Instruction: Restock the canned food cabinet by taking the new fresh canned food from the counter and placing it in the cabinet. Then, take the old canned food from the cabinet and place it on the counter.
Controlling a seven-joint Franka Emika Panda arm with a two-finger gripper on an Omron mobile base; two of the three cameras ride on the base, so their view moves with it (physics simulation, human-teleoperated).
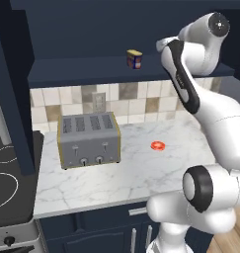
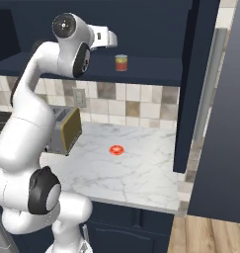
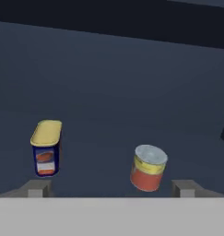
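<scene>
You will find the new fresh canned food [image 3: 149, 168] standing on the shelf ledge of the cabinet [image 1: 82, 69], red and yellow label, grey metal top; in the hand view it sits tilted only because that view rolls with the hand. The same can [image 2: 121, 63] shows upright on the ledge in the right base view. The old canned food [image 3: 46, 148], dark blue with a yellow top, stands on the same ledge, well apart from the new can, and shows again in the left base view [image 1: 134, 59].

Note what you cannot verify. In the left base view the arm's upper link covers the ledge to the right of the blue can. In the right base view the arm's forearm and wrist cover part of the left stretch of the ledge. The label print on both cans is too small to read.

The gripper [image 3: 111, 189] faces the cabinet interior with its jaws released and spread wide; both cans lie in front of it, neither touched nor held. The arm rises from the base, folds at a high elbow and reaches level toward the ledge.

Below, the desk [image 1: 141, 173] carries a grey toaster [image 1: 89, 139] and a flat red disc [image 1: 157, 146], set apart. A black stovetop [image 1: 8, 183] adjoins the desk on the left.
</scene>
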